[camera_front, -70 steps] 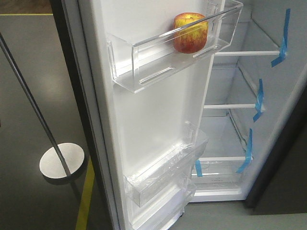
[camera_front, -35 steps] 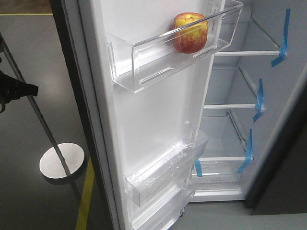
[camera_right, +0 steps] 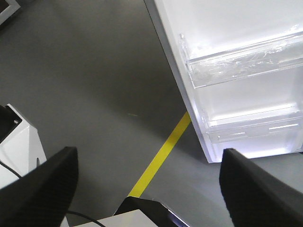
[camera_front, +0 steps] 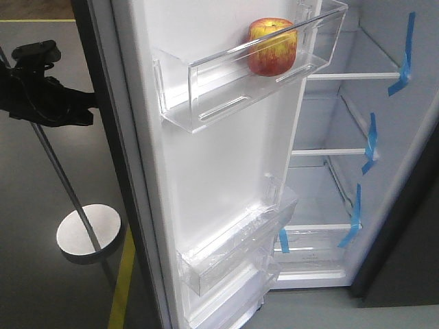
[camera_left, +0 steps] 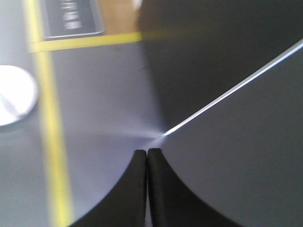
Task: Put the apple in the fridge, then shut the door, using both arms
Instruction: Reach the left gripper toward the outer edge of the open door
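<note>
Sitting at 1 o'clock, the apple [camera_front: 272,46] lay in the top bin [camera_front: 206,103] of the open door [camera_front: 206,178] | left gripper [camera_left: 147,153] jaws pressed together, seemingly empty — view blurred | right gripper [camera_right: 149,158] jaws spread wide, holding nothing

so off to the left a thin metal pole [camera_front: 58,175] is slanting across the front view, standing on a round silver base [camera_front: 88,229] that's sitting on the dark grey floor [camera_front: 41,295]. a yellow floor line [camera_front: 123,281] is running just beside the base toward the bottom edge. in the left wrist view a second yellow stripe [camera_left: 85,40] is crossing it, with a dark lettered plate [camera_left: 71,19] lying past that, too blurry to read. a white box [camera_right: 21,142] is poking in at the lower left of the right wrist view
</note>
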Tool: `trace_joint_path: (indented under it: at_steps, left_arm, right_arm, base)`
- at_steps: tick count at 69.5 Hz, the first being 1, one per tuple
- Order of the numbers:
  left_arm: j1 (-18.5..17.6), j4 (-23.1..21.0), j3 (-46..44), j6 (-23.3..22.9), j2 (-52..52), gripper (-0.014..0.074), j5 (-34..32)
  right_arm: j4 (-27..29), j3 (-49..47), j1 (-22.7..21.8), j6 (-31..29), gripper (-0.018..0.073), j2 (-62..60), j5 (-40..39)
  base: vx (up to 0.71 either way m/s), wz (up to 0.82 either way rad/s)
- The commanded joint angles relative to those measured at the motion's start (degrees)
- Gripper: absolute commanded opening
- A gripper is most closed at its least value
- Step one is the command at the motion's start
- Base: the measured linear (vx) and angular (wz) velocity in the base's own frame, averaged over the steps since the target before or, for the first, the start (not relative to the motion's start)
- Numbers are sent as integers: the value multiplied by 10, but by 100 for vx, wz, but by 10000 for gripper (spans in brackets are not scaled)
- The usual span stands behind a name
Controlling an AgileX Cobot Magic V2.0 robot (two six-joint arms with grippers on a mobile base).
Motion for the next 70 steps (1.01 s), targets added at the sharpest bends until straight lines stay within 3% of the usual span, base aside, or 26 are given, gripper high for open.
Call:
trace_joint_path:
  at_steps: [1,15,28,58,70]
  left_arm:
    - [-4,-95,-42,23,-3,-6,-9]
    - [-4,-236,-64,73,28,-6,28]
    - [-4,-287,-63,110,28,-6,75]
    - [-4,-310,-63,148,26,-6,164]
    - [-25,-310,-63,183,26,-6,200]
  right_arm:
    - [19,-15,-1,-6,582,5,-23]
    - [19,-15,-1,-6,582,5,-23]
    - [19,-15,-1,-6,582,5,-23]
    - [19,-15,-1,-6,582,5,-23]
    - [19,-15,-1,-6,582,5,-24]
  base:
    - [0,0]
    - [0,0]
    - [0,0]
    - [0,0]
    - [0,0]
